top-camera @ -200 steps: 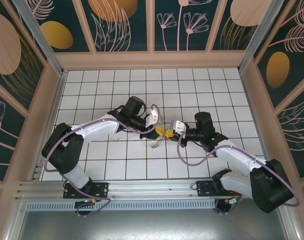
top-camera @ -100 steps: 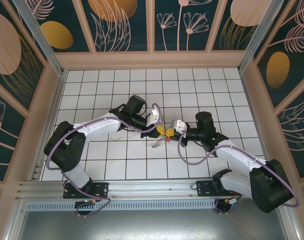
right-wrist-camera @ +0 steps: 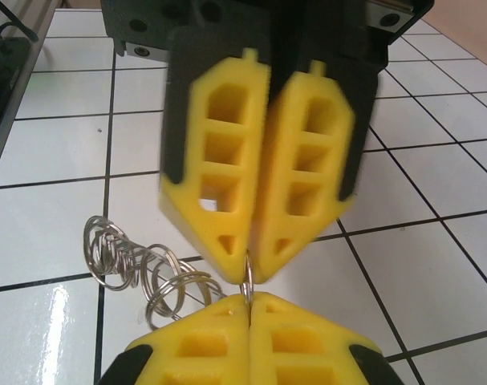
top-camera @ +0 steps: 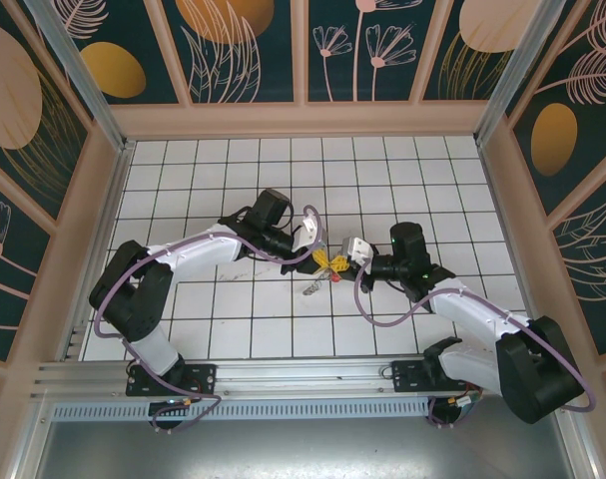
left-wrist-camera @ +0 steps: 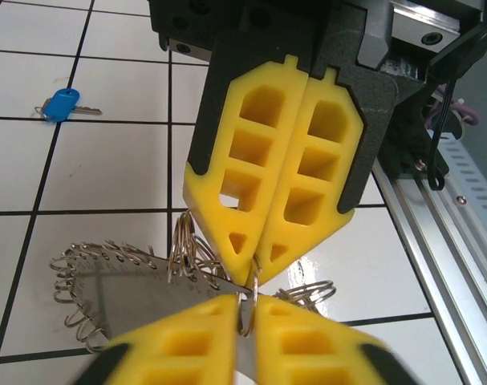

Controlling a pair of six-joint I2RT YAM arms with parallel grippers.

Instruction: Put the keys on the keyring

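Tip to tip above the middle tiles, my left gripper and my right gripper meet at one small silvery ring, the right pinching it and the left closing on it. That ring belongs to the keyring, a grey metal piece fringed with many small rings, which hangs above the floor. In the left wrist view my left gripper is closing on the ring, with the right fingers facing it. In the right wrist view my right gripper is shut on it. A small red piece, seemingly a key, shows just below the fingertips.
A blue-headed key lies flat on a white tile beyond the keyring. An aluminium rail runs along the near edge, and beige walls close the tiled floor on three sides. Purple cables loop beside both arms.
The two grippers have drawn together until their yellow tips meet. The left jaws have narrowed onto the ring. The keyring has shifted slightly with them.
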